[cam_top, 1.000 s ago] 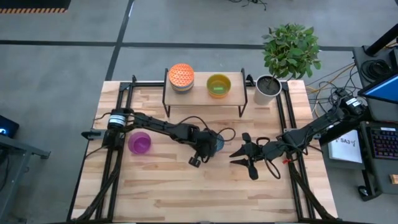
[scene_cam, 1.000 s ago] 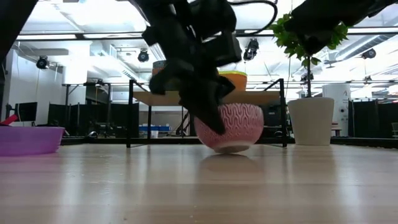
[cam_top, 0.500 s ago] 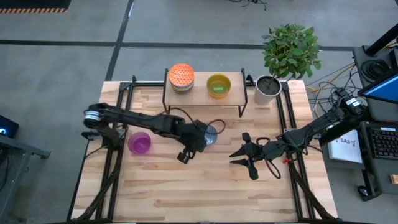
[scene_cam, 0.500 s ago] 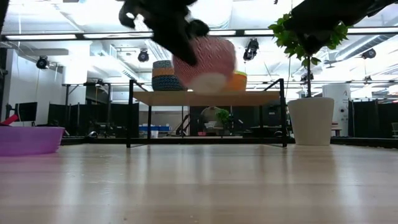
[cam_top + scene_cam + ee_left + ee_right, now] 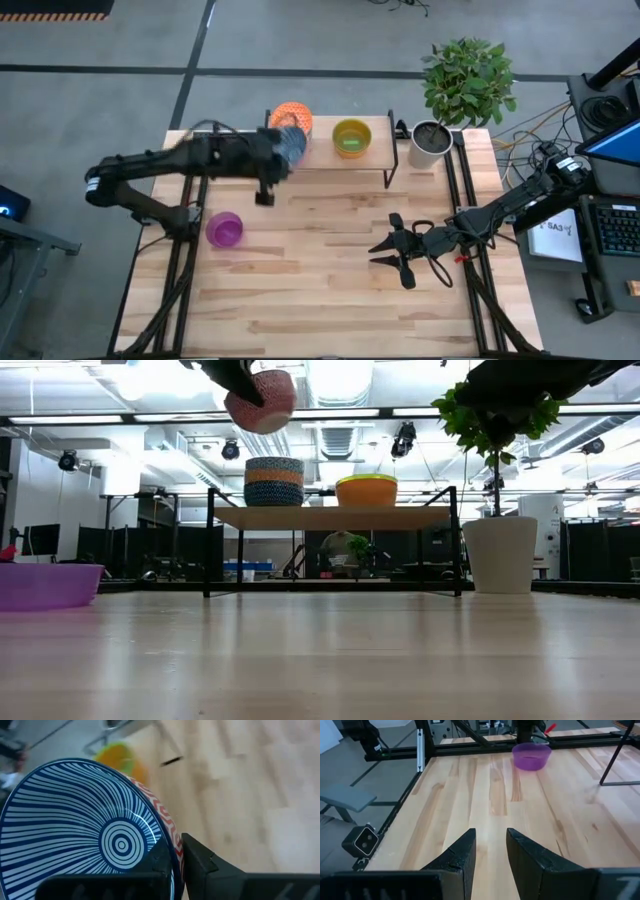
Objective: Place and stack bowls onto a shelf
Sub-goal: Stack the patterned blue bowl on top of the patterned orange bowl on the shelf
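Note:
My left gripper (image 5: pixel 277 152) is shut on a bowl (image 5: pixel 90 835) that is blue-white striped inside and red-patterned outside. It hangs high in the low view (image 5: pixel 262 400), just above and left of the stack of bowls (image 5: pixel 274 480) on the shelf (image 5: pixel 330 517). The stack's top bowl is patterned orange (image 5: pixel 292 114). A yellow bowl (image 5: pixel 351 138) stands on the shelf to the stack's right. A purple bowl (image 5: pixel 224 229) rests on the table at the left. My right gripper (image 5: pixel 373 254) waits open over the table's right half. My left gripper pinches the striped bowl by its rim (image 5: pixel 169 851), one finger inside the bowl and one (image 5: pixel 200 857) outside against the red-patterned wall. The bowl is lifted clear of table and shelf and tilted, its foot (image 5: pixel 252 426) pointing down and to the right.
A white plant pot (image 5: pixel 430 143) with a leafy plant stands at the table's far right corner, beside the shelf. Black frame rails run along the table's left and right sides. Bare wood (image 5: pixel 330 290) lies across the table's middle and near part.
My left gripper has lifted the striped bowl off the table's middle and carried it up and toward the far left, up to the stack on the shelf. The bowl stood on the table a second ago; now it hangs clear and tilted above shelf height.

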### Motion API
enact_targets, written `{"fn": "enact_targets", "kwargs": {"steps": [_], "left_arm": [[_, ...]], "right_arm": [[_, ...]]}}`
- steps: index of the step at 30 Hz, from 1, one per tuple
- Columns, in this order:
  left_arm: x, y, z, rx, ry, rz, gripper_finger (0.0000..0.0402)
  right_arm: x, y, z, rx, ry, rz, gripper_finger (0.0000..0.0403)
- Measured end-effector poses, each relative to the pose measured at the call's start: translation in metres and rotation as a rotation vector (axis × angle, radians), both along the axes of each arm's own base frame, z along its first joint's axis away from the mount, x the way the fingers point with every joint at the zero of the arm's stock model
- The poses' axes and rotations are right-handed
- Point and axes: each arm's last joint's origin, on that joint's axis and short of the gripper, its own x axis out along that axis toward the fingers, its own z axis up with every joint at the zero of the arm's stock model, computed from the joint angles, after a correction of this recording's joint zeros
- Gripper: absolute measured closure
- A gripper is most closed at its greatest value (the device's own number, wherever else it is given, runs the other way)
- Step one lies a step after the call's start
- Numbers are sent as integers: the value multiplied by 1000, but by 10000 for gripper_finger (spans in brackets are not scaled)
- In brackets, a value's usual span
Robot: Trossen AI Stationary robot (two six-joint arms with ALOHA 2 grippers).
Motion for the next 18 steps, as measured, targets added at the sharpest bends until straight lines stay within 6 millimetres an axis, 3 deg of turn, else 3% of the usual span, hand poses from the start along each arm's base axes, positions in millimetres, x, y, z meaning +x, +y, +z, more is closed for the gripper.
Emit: {"fn": "enact_targets", "kwargs": {"steps": [8,18], "left_arm": [[-11,52,20,70,-67,127,395],[4,91,2,28,5,155,390]], "right_arm": [[0,0,0,-3,-2,0,305],[0,0,0,-4,-1,0,305]]}}
